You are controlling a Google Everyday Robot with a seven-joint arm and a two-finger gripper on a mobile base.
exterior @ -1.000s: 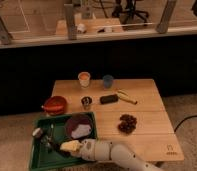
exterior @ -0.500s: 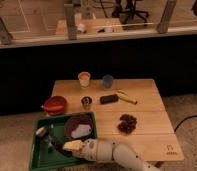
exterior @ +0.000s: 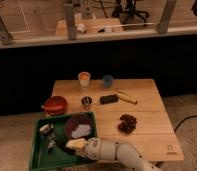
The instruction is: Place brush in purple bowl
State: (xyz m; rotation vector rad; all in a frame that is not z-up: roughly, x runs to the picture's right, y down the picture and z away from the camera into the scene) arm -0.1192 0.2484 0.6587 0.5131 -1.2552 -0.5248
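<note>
The purple bowl stands in the right part of a green tray at the table's front left. A pale patch lies inside the bowl; I cannot tell what it is. My gripper is at the end of the white arm, which reaches in from the lower right. It is low over the tray, just in front of the bowl's near rim. I cannot make out the brush's black handle; it may be hidden at the gripper.
A silvery utensil and small items lie in the tray's left part. A red bowl, a metal cup, a tan cup, a blue cup, a black object, a banana and a brown cluster are on the wooden table.
My gripper has moved a little to the right over the tray, closer to the bowl's near rim. The pale-ended object at its tip has moved with it.
</note>
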